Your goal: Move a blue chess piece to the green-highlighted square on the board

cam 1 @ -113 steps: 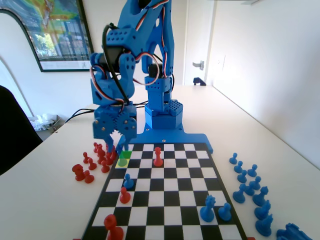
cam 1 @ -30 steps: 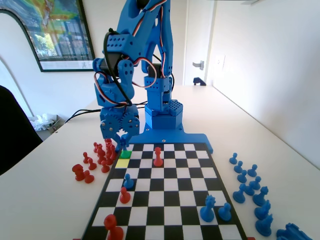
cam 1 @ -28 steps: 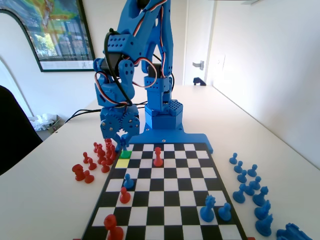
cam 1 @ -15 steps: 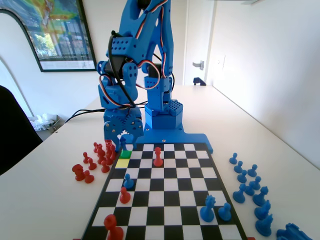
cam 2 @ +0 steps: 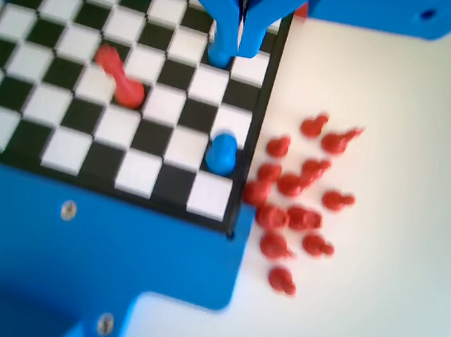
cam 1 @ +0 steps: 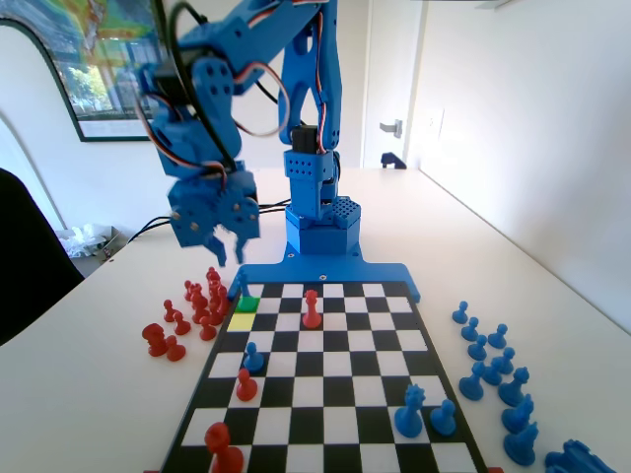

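A small blue chess piece (cam 2: 222,153) stands by itself on the board (cam 2: 53,150), in the edge column, second row from the blue base. In the fixed view this blue pawn (cam 1: 245,295) sits on the green-highlighted square (cam 1: 248,306), partly blending with the base behind it. My gripper (cam 1: 210,248) hangs well above the table, left of the board's far corner, holding nothing. In the wrist view the jaws of the gripper (cam 2: 241,29) are pressed together at the top edge, away from the pawn.
A yellow square (cam 1: 241,321) lies just in front of the green one. A red pawn (cam 1: 312,308) and another blue pawn (cam 1: 253,357) stand on the board. Several red pawns (cam 1: 202,304) cluster off its left edge, and blue pieces (cam 1: 488,370) line the right side.
The gripper has risen away from the green square. The blue pawn stays behind on that square, free of the jaws.
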Available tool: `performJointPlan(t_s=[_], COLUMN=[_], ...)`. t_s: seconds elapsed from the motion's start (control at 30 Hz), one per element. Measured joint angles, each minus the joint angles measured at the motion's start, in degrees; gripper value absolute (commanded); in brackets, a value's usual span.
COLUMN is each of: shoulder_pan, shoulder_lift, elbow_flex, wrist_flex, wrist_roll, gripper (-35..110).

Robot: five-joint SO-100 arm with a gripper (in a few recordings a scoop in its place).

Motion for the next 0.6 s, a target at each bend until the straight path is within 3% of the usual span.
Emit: performJointPlan(t_s=[0.6], shoulder_pan=[-20.2], shoulder_lift=[42.0], elbow_flex=[-2.2], wrist_flex=[26.0], wrist_roll=[19.7], gripper=[1])
